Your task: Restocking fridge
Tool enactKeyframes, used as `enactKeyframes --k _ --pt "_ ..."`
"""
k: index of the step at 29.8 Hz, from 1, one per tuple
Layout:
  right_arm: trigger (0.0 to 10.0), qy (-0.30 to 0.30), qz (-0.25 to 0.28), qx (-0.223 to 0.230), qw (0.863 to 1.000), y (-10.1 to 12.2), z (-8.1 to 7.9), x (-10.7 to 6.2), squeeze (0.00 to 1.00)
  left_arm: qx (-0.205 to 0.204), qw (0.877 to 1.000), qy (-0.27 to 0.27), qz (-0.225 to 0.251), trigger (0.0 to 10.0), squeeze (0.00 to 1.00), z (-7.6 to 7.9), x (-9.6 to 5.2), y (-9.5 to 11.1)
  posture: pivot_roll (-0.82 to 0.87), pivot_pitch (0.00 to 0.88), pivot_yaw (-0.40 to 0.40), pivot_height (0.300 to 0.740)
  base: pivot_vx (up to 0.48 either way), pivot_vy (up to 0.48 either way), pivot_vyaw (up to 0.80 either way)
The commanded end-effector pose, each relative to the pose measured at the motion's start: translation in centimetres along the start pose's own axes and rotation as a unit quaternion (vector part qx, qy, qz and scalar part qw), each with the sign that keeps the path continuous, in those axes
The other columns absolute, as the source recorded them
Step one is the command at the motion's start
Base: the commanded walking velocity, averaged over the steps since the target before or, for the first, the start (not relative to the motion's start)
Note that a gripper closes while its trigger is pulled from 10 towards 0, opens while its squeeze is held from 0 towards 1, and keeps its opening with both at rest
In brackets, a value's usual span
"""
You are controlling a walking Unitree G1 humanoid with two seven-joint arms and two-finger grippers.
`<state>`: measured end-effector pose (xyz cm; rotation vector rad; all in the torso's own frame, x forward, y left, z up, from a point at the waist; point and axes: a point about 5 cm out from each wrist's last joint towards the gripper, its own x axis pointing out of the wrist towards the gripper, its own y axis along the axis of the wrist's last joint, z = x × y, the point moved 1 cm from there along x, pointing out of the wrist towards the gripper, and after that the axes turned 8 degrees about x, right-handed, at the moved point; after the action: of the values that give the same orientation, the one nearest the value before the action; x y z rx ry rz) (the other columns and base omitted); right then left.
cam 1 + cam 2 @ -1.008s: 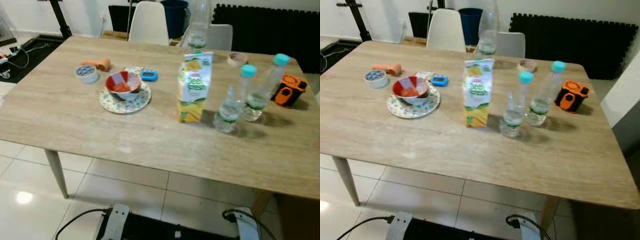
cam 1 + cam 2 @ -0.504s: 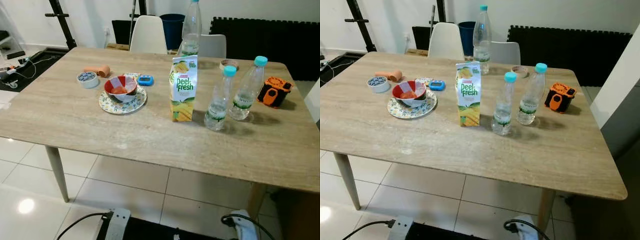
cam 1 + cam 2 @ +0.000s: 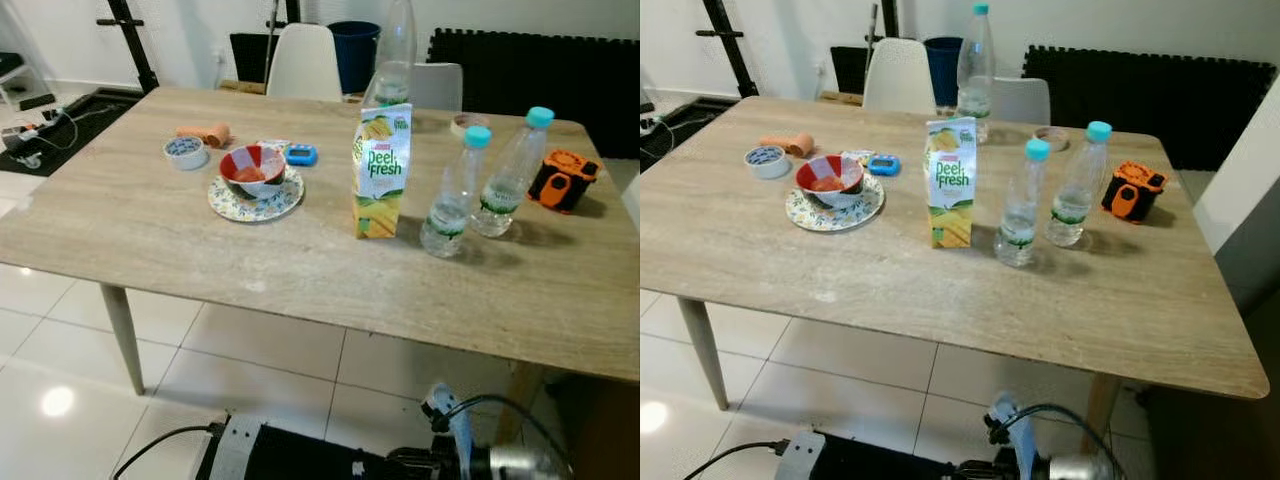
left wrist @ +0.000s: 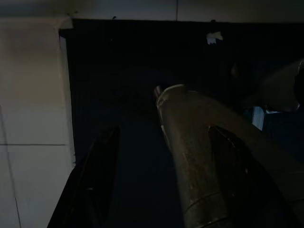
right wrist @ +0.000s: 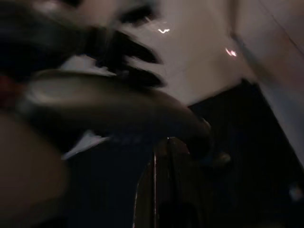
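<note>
A yellow-green juice carton [image 3: 382,172] stands upright mid-table. To its right are two small water bottles with teal caps [image 3: 450,195] [image 3: 508,175], and a tall clear bottle [image 3: 393,60] stands behind it. My left gripper [image 4: 161,185] hangs low in the dark, its fingers [image 4: 95,185] apart, with a grey robot limb [image 4: 199,156] beyond them. The right arm's silver end [image 3: 505,462], with a cable, shows below the table's near edge. The right wrist view is blurred and dark.
On the wooden table [image 3: 150,230], a red bowl [image 3: 252,168] sits on a patterned plate [image 3: 225,203] at the left, near a tape roll [image 3: 186,152] and a blue gadget [image 3: 300,154]. An orange-black device [image 3: 563,180] lies far right. White chairs [image 3: 304,60] stand behind; the floor is tiled.
The head view has shifted a little, and nothing on the table has moved. The right arm's silver end and cable have risen into view at the bottom right.
</note>
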<state>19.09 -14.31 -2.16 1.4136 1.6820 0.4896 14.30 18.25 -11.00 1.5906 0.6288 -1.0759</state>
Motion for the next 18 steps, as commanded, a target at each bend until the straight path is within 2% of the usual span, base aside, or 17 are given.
enactKeyframes --k 1,3,4,6,7,8,11,12,13,15,16,18 --pt "10.0 0.04 -0.002 -0.012 0.999 0.5 -0.8 0.4 0.06 -0.002 1.0 0.005 -0.012 10.0 0.0 -0.3 -0.2 -0.8 -0.02 0.011 -0.01 0.74 0.0 0.0 0.0" --pt "10.0 0.058 -0.001 -0.026 0.998 1.1 -1.3 0.5 0.09 -0.002 1.0 0.004 -0.012 10.0 0.0 -0.3 -0.2 -0.9 -0.02 0.011 -0.01 0.74 0.0 0.0 0.0" --pt "10.0 0.09 0.002 -0.045 0.995 2.1 -2.1 0.6 0.31 -0.002 1.0 0.003 -0.013 10.0 0.0 -0.3 -0.2 -1.0 -0.02 0.01 -0.011 0.74 0.0 0.0 0.0" --pt "10.0 0.116 0.007 -0.064 0.991 3.1 -3.0 0.8 0.86 -0.001 1.0 0.003 -0.015 10.0 0.0 -0.3 -0.3 -1.1 -0.02 0.01 -0.01 0.74 0.0 0.0 0.0" --pt "10.0 0.123 0.009 -0.07 0.99 3.4 -3.3 0.8 0.86 -0.001 1.0 0.003 -0.016 10.0 0.0 -0.3 -0.3 -1.1 -0.02 0.01 -0.01 0.74 0.0 0.0 0.0" --pt "10.0 0.131 0.015 -0.077 0.988 3.9 -3.6 0.8 1.0 -0.001 1.0 0.003 -0.016 10.0 0.0 -0.3 -0.3 -1.2 -0.02 0.01 -0.01 0.74 0.0 0.0 0.0" --pt "10.0 0.136 0.02 -0.081 0.987 4.3 -3.8 0.9 1.0 -0.001 1.0 0.003 -0.016 10.0 0.0 -0.3 -0.3 -1.2 -0.02 0.01 -0.01 0.74 0.0 0.0 0.0" --pt "10.0 0.147 0.061 -0.098 0.982 6.5 -4.6 0.6 1.0 -0.001 1.0 0.002 -0.017 10.0 0.0 -0.3 -0.3 -1.3 -0.02 0.011 -0.011 0.74 0.0 0.0 0.0" --pt "10.0 0.147 0.061 -0.098 0.982 6.5 -4.6 0.6 1.0 -0.001 1.0 0.002 -0.017 10.0 0.0 -0.3 -0.3 -1.3 -0.02 0.011 -0.011 0.74 0.0 0.0 0.0" --pt "10.0 0.148 0.098 -0.11 0.978 8.4 -5.2 0.4 1.0 -0.001 1.0 0.002 -0.017 10.0 0.0 -0.3 -0.3 -1.3 -0.02 0.011 -0.011 0.74 0.0 0.0 0.0" --pt "10.0 0.148 0.098 -0.11 0.978 8.4 -5.2 0.4 1.0 -0.001 1.0 0.002 -0.017 10.0 0.0 -0.3 -0.3 -1.3 -0.02 0.011 -0.011 0.74 0.0 0.0 0.0" --pt "10.0 0.141 0.173 -0.134 0.966 11.7 -5.5 -0.3 1.0 -0.001 1.0 0.002 -0.015 10.0 0.0 -0.3 -0.3 -1.2 -0.02 0.01 -0.01 0.74 0.0 0.0 0.0"
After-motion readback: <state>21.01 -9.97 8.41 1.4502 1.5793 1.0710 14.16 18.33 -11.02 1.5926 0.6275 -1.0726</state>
